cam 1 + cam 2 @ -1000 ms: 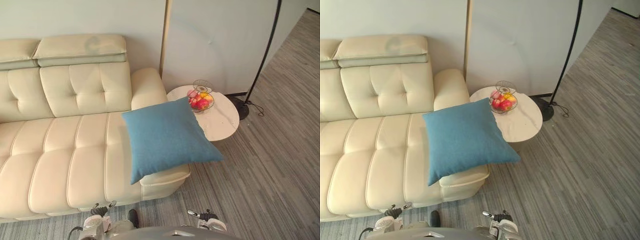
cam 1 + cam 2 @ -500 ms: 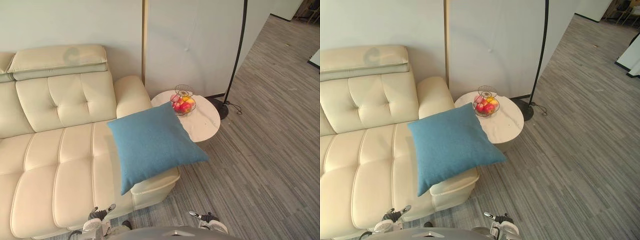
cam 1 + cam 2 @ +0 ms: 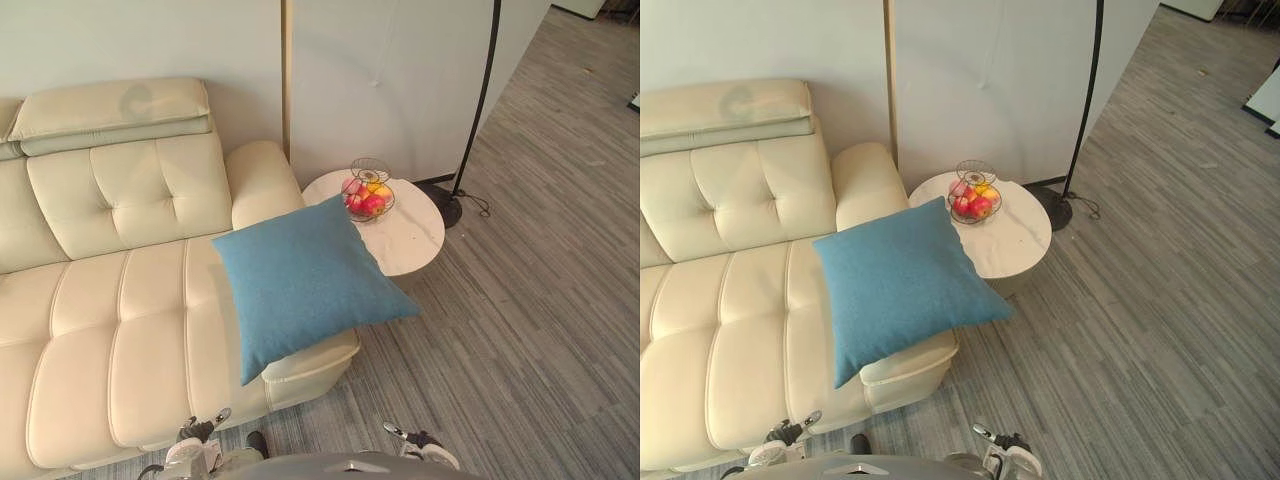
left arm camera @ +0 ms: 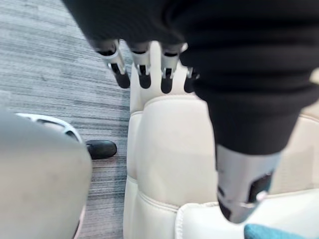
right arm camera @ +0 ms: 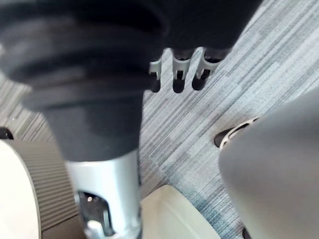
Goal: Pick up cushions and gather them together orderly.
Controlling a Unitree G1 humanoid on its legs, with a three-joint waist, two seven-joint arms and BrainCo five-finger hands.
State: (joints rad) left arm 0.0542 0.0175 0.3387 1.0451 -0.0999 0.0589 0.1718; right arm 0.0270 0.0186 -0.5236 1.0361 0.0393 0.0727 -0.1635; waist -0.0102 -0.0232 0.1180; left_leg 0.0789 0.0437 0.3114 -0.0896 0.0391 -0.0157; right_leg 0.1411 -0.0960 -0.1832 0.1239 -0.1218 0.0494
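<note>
A blue square cushion [image 3: 305, 283] lies tilted on the right end of the cream sofa [image 3: 110, 310]. One corner hangs past the seat edge towards the side table. My left hand [image 4: 144, 64] hangs low in front of the sofa, its fingers straight and holding nothing; a corner of the cushion [image 4: 269, 233] peeks in beyond its thumb. My right hand [image 5: 178, 74] hangs over the grey floor with straight fingers and is empty too. Both hands sit well below and in front of the cushion, the left hand [image 3: 195, 447] and right hand [image 3: 422, 446] at the bottom of the eye views.
A round white side table [image 3: 415, 240] stands right of the sofa arm with a wire fruit basket [image 3: 368, 194] on it. A black floor lamp pole [image 3: 480, 95] and its base [image 3: 445, 205] stand behind it by the wall. Grey striped floor [image 3: 530, 330] spreads to the right.
The whole picture has shifted, so the camera moved. The cushion lies as before on the sofa and both hands still hang empty.
</note>
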